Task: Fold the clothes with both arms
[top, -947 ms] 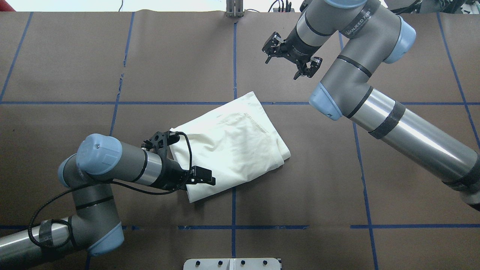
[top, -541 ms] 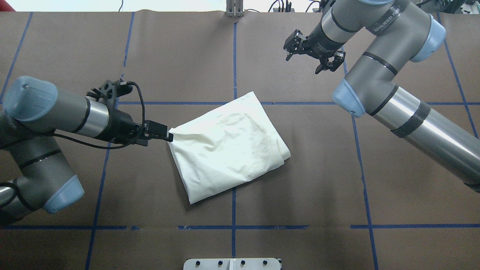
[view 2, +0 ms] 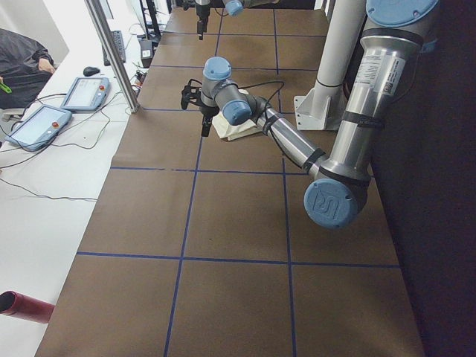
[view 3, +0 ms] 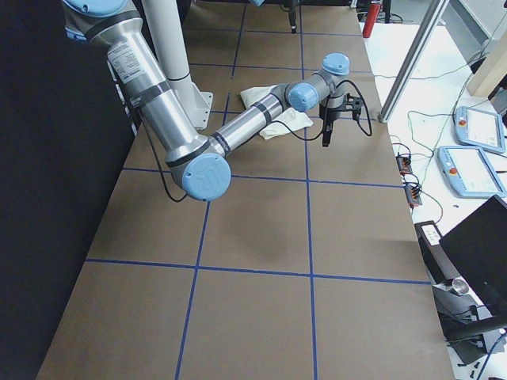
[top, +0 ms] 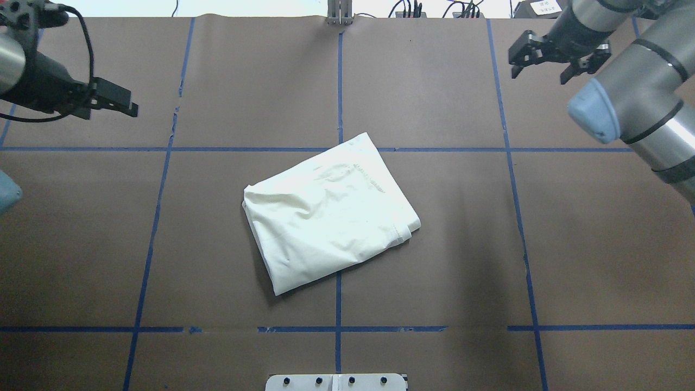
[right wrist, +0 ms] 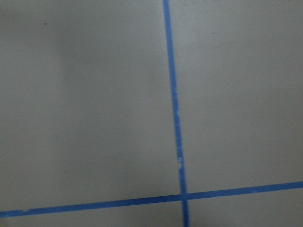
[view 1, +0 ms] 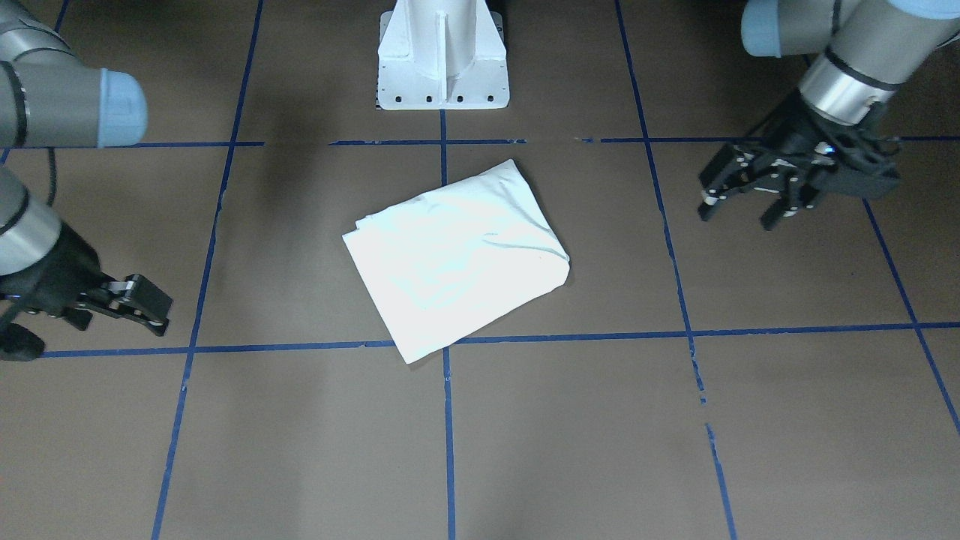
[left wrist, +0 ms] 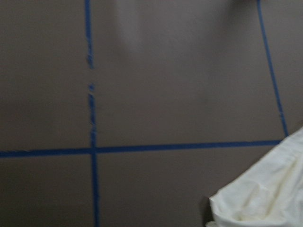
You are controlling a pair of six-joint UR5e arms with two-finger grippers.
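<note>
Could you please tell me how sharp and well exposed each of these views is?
Front-facing view: the shirt is washed out to near white, folds barely readable. Overhead view: better exposed, creases show, soft shadows lie on the table. Left wrist view: dim and soft. Right wrist view: blurred, tape lines fuzzy.

a robot lab: teach pendants (view 2: 82, 93) beside a tape-gridded table (top: 461, 244).

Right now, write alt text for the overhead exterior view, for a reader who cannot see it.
A folded cream-white T-shirt lies plain side up, askew, at the middle of a brown table gridded with blue tape. The left claw hangs at the far left and the open right claw at the far right, both clear of it.
</note>
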